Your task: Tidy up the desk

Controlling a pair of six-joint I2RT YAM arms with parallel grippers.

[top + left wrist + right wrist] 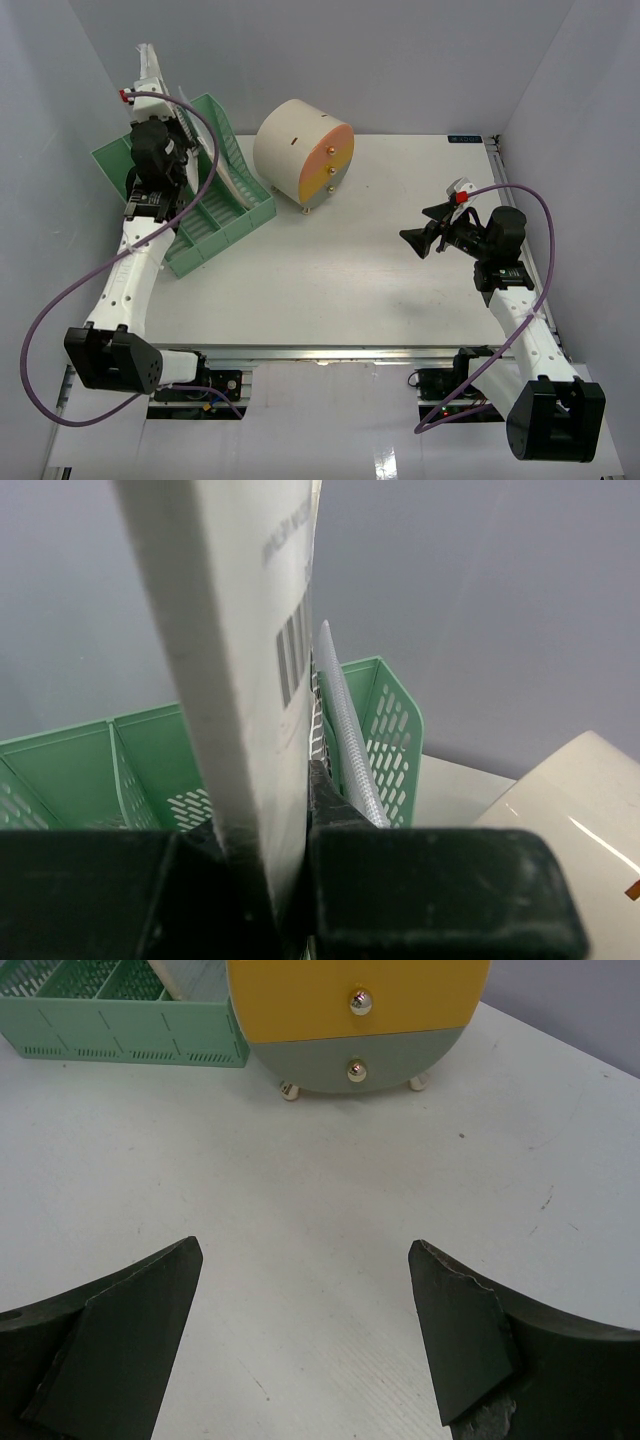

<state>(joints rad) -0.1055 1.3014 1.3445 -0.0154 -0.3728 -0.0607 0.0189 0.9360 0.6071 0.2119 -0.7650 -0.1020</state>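
The white desk holds a green slotted file rack at the back left. My left gripper is shut on a thin white book with a barcode, held upright above the rack's back slots; its top edge sticks up in the top view. In the left wrist view the gripper clamps the book's lower edge, with the rack just behind. A clear ribbed folder stands in the rack right beside the book. My right gripper is open and empty above the desk's right half.
A cream drum-shaped drawer unit with an orange-yellow face stands at the back middle, right of the rack; its knobs face my right wrist camera. Grey walls close in the left, back and right sides. The rack also shows in the right wrist view.
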